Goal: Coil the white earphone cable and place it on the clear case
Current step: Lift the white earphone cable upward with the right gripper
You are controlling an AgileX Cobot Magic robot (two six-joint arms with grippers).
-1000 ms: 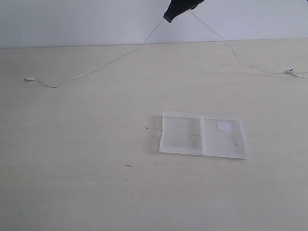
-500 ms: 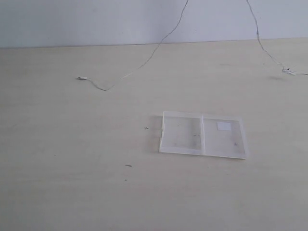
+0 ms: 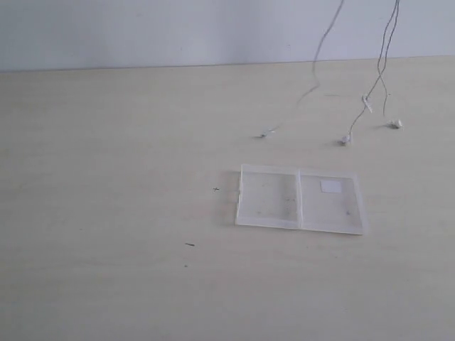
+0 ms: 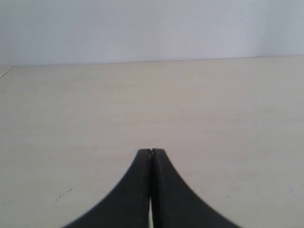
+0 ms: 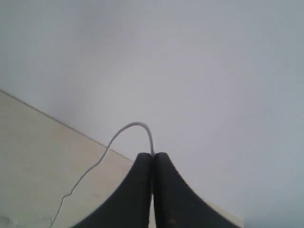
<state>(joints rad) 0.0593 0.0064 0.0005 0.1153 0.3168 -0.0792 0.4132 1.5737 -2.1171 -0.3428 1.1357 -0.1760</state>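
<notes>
The white earphone cable (image 3: pixel 366 104) hangs in thin strands from above the top edge of the exterior view. Its plug end (image 3: pixel 264 133) and two earbuds (image 3: pixel 346 139) rest on the table behind the clear case (image 3: pixel 269 199). The case lies flat, with a white sticker (image 3: pixel 331 186) on its right panel. In the right wrist view my right gripper (image 5: pixel 152 155) is shut on the cable (image 5: pixel 134 124), which arcs out from the fingertips and drops toward the table. My left gripper (image 4: pixel 151 151) is shut with nothing in it, low over bare tabletop. Neither gripper shows in the exterior view.
The pale wooden table (image 3: pixel 106 213) stretches wide left and in front of the case. A white wall (image 3: pixel 142 28) bounds the table's far edge. A few tiny dark specks (image 3: pixel 190 244) lie on the wood.
The right gripper has risen out of the exterior view with the cable. The plug end slid right across the table and the earbuds were drawn left, so the strands now hang nearly straight.
</notes>
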